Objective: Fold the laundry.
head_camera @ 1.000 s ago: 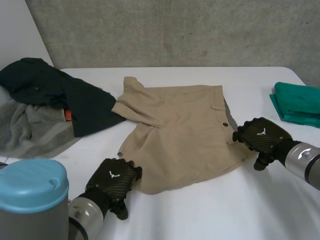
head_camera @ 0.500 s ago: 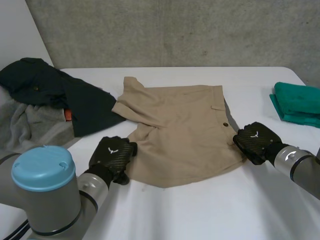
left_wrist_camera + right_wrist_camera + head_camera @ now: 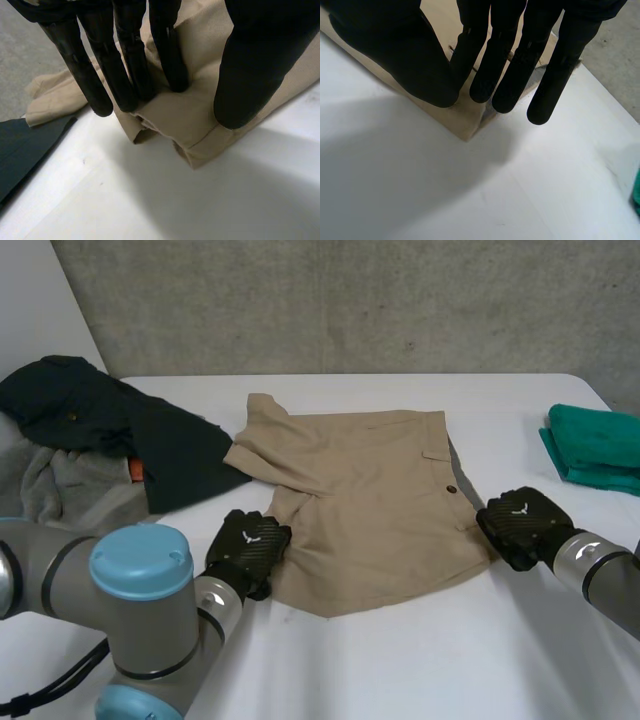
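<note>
Tan shorts (image 3: 370,500) lie flat in the middle of the white table (image 3: 420,660). My left hand (image 3: 250,545) rests on their near left hem. In the left wrist view its fingers (image 3: 125,65) and thumb are still apart, with the tan cloth (image 3: 175,115) between them. My right hand (image 3: 520,520) sits at the shorts' near right corner. Seen from the right wrist, its thumb and fingers (image 3: 490,75) close on that corner (image 3: 462,122), which lifts slightly off the table.
A dark green garment (image 3: 120,430) lies over a grey one (image 3: 70,490) at the table's left side, close to the shorts. A folded teal cloth (image 3: 595,445) sits at the right edge. Bare table runs along the near side.
My left hand moved forward from the near edge onto the shorts' left hem and partly closed its fingers. My right hand curled shut on the right corner.
</note>
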